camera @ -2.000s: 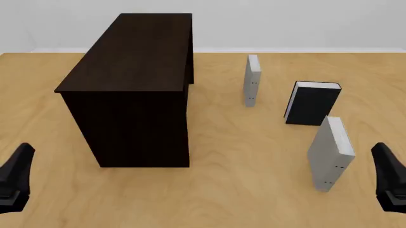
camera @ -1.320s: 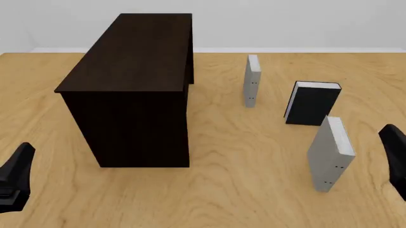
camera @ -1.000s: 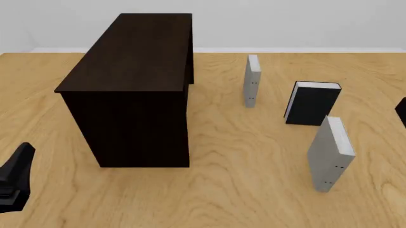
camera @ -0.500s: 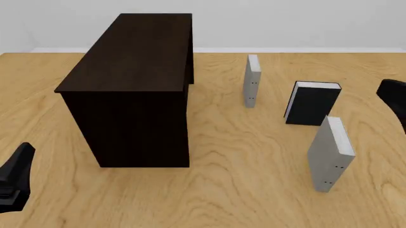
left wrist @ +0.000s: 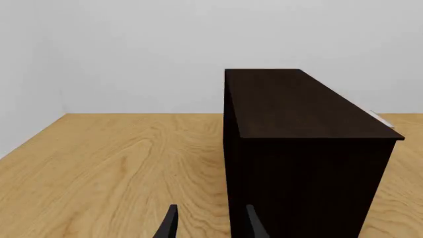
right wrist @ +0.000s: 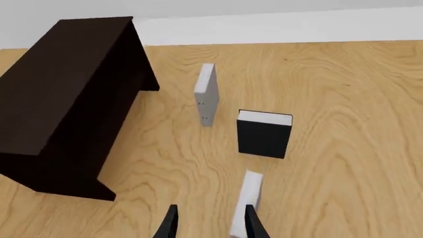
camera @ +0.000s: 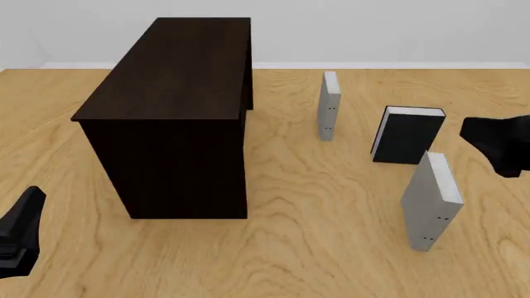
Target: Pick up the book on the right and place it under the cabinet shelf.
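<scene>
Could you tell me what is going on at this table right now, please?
Two simulated arms work at a wooden table holding a dark cabinet shelf and three upright books. The right pincer is open and empty, raised above the nearest grey book, which stands untouched near the black book. A second grey book stands farther back. The left pincer is open, near the table's front edge facing the cabinet. Nothing is gripped yet.
</scene>
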